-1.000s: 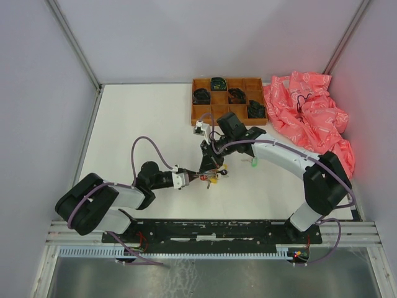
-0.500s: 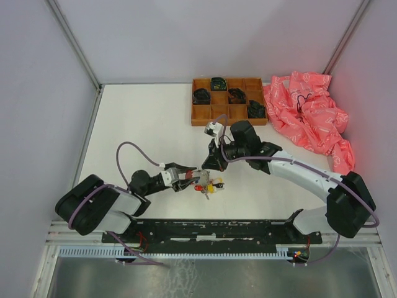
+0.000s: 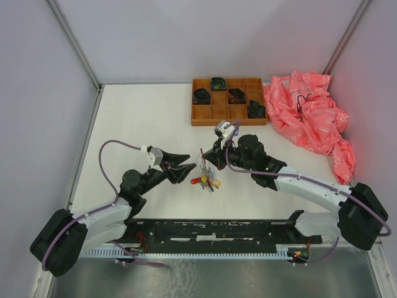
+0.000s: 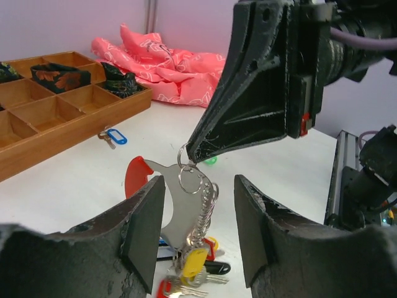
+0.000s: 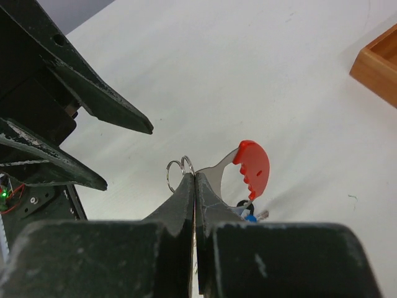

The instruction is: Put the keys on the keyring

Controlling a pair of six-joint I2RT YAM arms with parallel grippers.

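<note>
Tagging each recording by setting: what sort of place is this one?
Probably a lab test cell, not a home: plain grey partition walls, a white table, and robot arms mounted on an aluminium frame.

The keyring (image 4: 189, 180) is hanging between the left claw (image 4: 195, 186) and the right claw (image 5: 194, 177), with the tray (image 3: 211, 121) sitting behind them on the worktop (image 3: 142, 124).

White table (image 3: 142, 118) between pale lilac walls (image 3: 205, 37)

The right pincer (image 5: 194, 177) hides most keys (image 5: 250, 217) under the keyring (image 5: 182, 162); from above they blur together
</note>
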